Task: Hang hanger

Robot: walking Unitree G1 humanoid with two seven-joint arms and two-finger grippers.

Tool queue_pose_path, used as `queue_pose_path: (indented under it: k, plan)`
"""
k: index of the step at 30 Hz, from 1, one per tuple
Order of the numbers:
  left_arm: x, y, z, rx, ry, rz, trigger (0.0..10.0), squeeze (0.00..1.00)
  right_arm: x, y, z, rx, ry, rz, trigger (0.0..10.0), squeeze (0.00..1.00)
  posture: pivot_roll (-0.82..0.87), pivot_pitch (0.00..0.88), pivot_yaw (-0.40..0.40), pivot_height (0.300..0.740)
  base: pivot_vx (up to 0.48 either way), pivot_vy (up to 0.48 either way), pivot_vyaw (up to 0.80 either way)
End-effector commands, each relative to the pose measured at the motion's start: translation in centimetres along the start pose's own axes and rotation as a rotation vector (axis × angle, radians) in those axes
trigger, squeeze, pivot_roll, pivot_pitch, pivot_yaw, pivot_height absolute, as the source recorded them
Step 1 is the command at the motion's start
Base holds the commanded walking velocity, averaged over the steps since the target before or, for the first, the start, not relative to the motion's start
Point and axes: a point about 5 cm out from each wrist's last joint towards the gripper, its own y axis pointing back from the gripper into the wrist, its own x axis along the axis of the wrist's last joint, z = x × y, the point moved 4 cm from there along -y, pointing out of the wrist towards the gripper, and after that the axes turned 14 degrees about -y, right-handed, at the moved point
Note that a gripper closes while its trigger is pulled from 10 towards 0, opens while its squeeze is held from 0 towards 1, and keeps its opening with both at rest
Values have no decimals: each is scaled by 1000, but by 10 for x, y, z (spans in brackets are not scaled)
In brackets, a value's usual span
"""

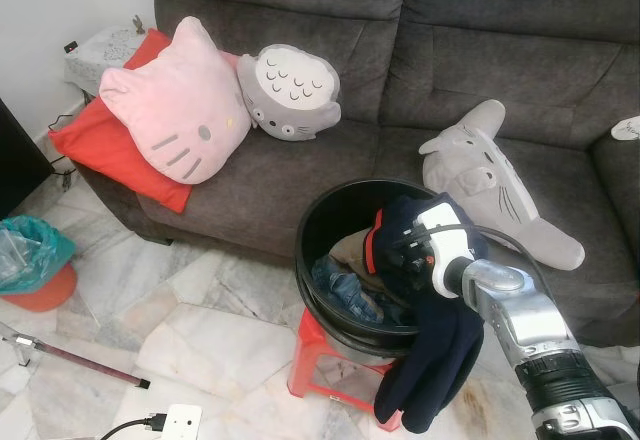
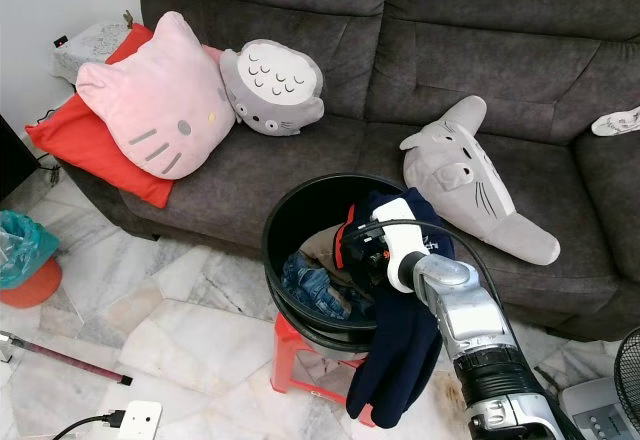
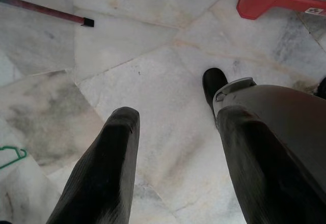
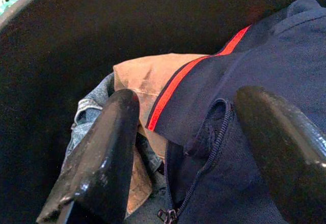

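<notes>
1. Head views: the right arm (image 1: 520, 325) reaches forward over a black bucket (image 1: 330, 222) that sits on a red stool (image 1: 312, 352) in front of a grey sofa (image 1: 400, 80).
2. The bucket is stuffed with clothes: a navy jacket (image 1: 430, 370) spills over its near rim and hangs down past the stool, with jeans (image 1: 345, 295) and a tan garment (image 1: 352, 252) deeper inside.
3. On the sofa, a pink cat cushion (image 1: 180, 100) leans on a red cushion (image 1: 105, 145), a grey round plush (image 1: 290, 90) sits just beside it, and a grey long-eared plush (image 1: 495, 185) lies further right.
4. On the marble floor (image 1: 200, 340), a teal bag (image 1: 30, 245) sits at the left, and a dark red stick (image 1: 85, 365) and a white power strip (image 1: 180, 422) lie in the near foreground.
5. Left wrist view: the left gripper (image 3: 175, 132) hangs above the marble floor, fingers spread apart with nothing between them. A corner of the red stool and the stick's end are in sight.
6. At the edge of that view, a thin green wire shape (image 3: 12, 158) lies on the floor; it could be the hanger, but I cannot tell for certain.
7. Right wrist view: the right gripper (image 4: 188, 127) is down inside the bucket, fingers released and wide, straddling the jacket's zipper (image 4: 204, 168) and red stripe (image 4: 178, 84). The tan garment and jeans lie just beyond it.
</notes>
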Motion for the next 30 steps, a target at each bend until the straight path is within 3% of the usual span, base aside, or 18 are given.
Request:
queue_pose_path:
  k: [1, 15, 16, 17, 18, 19, 20, 30]
  plan:
    - [-8, 2, 1, -9, -16, -23, 10000, 0, -3, 0, 5, -18, -4, -10, 10000, 0, -78, 89, 18, 740, 0, 0, 0]
    - [-8, 2, 2, -12, -19, -24, 10000, 0, -2, -1, 10, -56, -24, -1, 10000, 0, -78, 88, 18, 740, 0, 0, 0]
    - [-8, 2, 2, -12, -19, -24, 10000, 0, -3, -2, 9, -54, -24, -1, 8784, 0, -77, 87, 18, 740, 0, 0, 0]
    - [-8, 2, 2, -13, -19, -24, 10000, 0, -3, -2, 9, -52, -23, -1, 8784, 0, -77, 87, 18, 740, 0, 0, 0]
    - [-8, 2, 2, -13, -19, -24, 10000, 0, -3, -2, 8, -49, -21, -2, 4745, 0, -77, 87, 18, 740, 0, 0, 0]
    - [-8, 2, 2, -13, -19, -24, 10000, 0, -3, -2, 8, -47, -20, -2, 3255, 0, -77, 87, 18, 740, 0, 0, 0]
    - [-8, 2, 2, -13, -18, -24, 10000, 0, -3, -3, 8, -47, -19, -3, 0, 0, -76, 87, 17, 740, 0, 0, 0]
    - [-8, 2, 2, -14, -17, -25, 10000, 0, -3, -3, 8, -46, -11, -5, 0, 0, -77, 85, 16, 740, 0, 0, 0]
